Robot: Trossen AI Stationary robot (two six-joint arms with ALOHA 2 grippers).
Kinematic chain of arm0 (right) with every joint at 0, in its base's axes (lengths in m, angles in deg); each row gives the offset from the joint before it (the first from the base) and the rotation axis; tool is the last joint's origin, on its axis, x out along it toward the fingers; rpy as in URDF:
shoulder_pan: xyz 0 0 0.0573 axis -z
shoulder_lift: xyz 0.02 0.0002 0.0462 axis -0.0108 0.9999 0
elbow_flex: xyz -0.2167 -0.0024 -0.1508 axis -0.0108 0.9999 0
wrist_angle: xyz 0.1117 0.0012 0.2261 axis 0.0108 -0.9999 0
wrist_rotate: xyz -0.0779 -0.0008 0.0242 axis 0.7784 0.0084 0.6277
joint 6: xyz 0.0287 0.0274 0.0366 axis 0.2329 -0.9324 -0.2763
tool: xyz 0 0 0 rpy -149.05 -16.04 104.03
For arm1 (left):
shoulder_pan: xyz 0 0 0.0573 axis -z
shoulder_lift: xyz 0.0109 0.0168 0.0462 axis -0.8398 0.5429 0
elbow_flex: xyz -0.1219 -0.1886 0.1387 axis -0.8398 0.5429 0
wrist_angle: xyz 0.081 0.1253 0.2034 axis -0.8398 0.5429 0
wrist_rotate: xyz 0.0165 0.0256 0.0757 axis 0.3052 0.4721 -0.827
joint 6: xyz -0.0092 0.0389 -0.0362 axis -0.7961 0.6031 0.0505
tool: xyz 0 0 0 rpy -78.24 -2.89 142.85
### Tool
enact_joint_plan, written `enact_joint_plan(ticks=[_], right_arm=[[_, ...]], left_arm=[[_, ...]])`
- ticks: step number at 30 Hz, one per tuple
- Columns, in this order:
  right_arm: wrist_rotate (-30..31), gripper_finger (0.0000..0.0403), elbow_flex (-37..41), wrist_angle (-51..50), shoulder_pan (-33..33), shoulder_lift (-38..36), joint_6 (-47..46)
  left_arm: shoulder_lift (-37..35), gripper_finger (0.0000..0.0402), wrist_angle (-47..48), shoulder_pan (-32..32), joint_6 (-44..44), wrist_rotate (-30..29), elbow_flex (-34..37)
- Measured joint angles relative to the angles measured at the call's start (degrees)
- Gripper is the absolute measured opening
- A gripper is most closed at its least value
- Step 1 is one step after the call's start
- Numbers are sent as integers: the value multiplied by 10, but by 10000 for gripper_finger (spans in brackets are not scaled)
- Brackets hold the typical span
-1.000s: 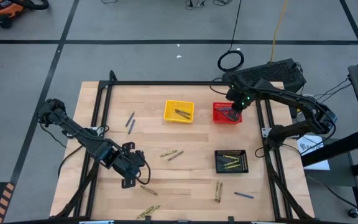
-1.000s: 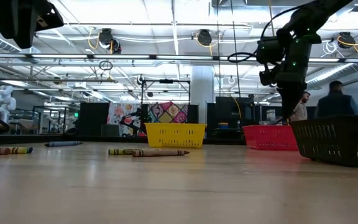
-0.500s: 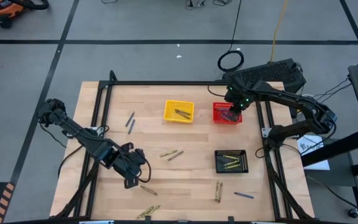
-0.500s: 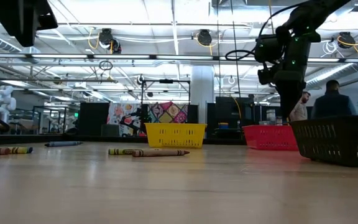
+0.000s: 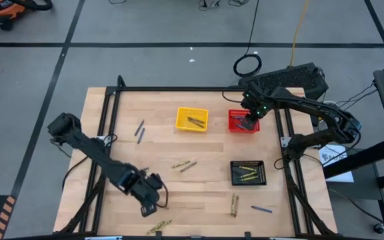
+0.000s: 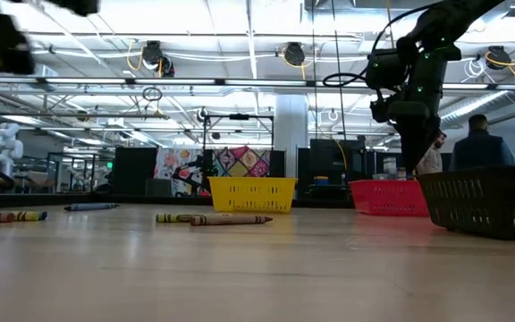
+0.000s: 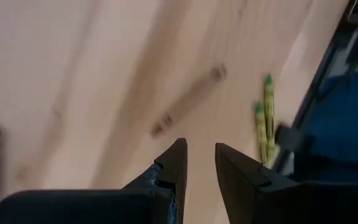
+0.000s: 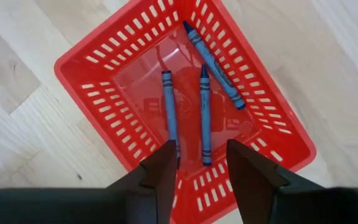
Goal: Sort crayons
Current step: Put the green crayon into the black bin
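Crayons lie scattered on the wooden table: a brown one (image 5: 159, 203) (image 7: 188, 102) just beyond my left gripper's fingertips, two yellow-olive ones (image 7: 266, 121) near the front edge, a blue pair (image 5: 139, 131) at the far left, and a brown and yellow-olive group (image 5: 184, 165) mid-table. My left gripper (image 5: 149, 202) (image 7: 199, 155) hovers open above the near-left part of the table, pointing steeply down, with nothing between its fingers. My right gripper (image 5: 249, 123) (image 8: 201, 155) stands open above the red basket (image 8: 104, 56), where three blue crayons (image 8: 204, 112) lie on the bottom.
A yellow basket (image 5: 181, 124) with crayons stands at the far middle. A black basket (image 5: 248, 164) holding yellow-olive crayons sits toward the right. More crayons (image 5: 234, 205) and a blue one (image 5: 261, 209) lie near the front right. A black frame (image 5: 179, 89) rims the table.
My left gripper has swung toward the table's near edge and a little to the right, sinking lower and rolling about its own axis; it now hangs by the brown crayon near the front.
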Motion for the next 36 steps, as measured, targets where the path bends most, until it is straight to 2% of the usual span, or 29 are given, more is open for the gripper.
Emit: enact_joint_plan(ticks=[9,17,27,31,36], right_arm=[[0,128,0,0,0,0,-23],[0,128,0,-1,0,0,-42],[0,128,0,-5,-4,0,-82],[-1,128,0,-11,-21,0,-100],[-1,128,0,-12,-54,0,-119]], left_arm=[[20,87,-72,64,-130,21,0],[41,86,-70,113,-226,8,-9],[143,86,-58,119,-222,9,-118],[177,86,-10,126,-224,9,-154],[209,86,-3,137,-227,9,-175]])
